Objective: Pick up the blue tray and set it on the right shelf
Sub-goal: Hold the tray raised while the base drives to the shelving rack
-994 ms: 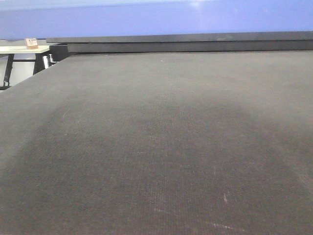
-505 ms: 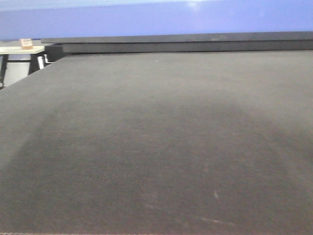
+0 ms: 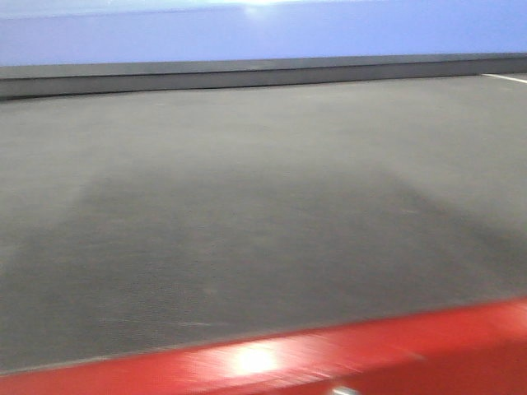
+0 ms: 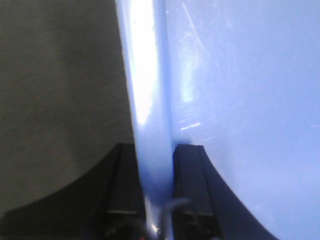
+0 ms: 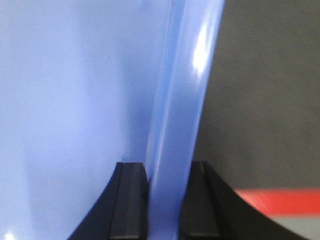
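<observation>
While L gripper (image 4: 155,152) & R gripper (image 5: 165,170) clamp rim, blue tray (image 4: 240,100) glossy periwinkle, prob. scuffed.

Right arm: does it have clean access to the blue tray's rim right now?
Likely yes. The right gripper straddles the rim of the blue tray, a finger on each side, nothing in between. The left gripper does likewise.
</observation>
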You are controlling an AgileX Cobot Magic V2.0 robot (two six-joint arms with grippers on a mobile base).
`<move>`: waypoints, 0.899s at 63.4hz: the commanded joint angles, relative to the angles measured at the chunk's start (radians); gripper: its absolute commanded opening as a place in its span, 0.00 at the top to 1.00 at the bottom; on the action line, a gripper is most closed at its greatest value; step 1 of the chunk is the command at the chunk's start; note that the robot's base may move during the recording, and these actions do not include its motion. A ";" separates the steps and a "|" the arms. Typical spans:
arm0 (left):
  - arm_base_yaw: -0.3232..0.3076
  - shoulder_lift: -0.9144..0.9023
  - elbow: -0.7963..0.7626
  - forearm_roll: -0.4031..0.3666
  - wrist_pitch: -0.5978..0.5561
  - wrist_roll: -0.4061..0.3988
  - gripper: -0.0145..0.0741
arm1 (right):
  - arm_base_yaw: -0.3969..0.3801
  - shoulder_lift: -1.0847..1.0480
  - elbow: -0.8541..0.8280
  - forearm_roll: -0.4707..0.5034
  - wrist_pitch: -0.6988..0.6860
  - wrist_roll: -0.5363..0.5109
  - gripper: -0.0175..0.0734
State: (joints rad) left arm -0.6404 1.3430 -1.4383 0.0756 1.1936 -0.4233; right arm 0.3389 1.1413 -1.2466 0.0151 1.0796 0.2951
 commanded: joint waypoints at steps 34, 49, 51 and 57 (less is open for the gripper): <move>-0.007 -0.028 -0.027 0.069 0.067 0.031 0.89 | -0.009 -0.024 -0.031 -0.066 -0.062 -0.016 0.73; -0.007 -0.028 -0.027 0.069 0.067 0.031 0.89 | -0.009 -0.024 -0.031 -0.066 -0.061 -0.016 0.73; -0.007 -0.028 -0.027 0.069 0.067 0.031 0.89 | -0.009 -0.024 -0.031 -0.066 -0.061 -0.016 0.73; -0.007 -0.028 -0.027 0.069 0.067 0.031 0.89 | -0.009 -0.024 -0.031 -0.066 -0.061 -0.016 0.73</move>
State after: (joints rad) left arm -0.6404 1.3430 -1.4400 0.0756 1.1936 -0.4233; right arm 0.3389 1.1413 -1.2466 0.0151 1.0796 0.2951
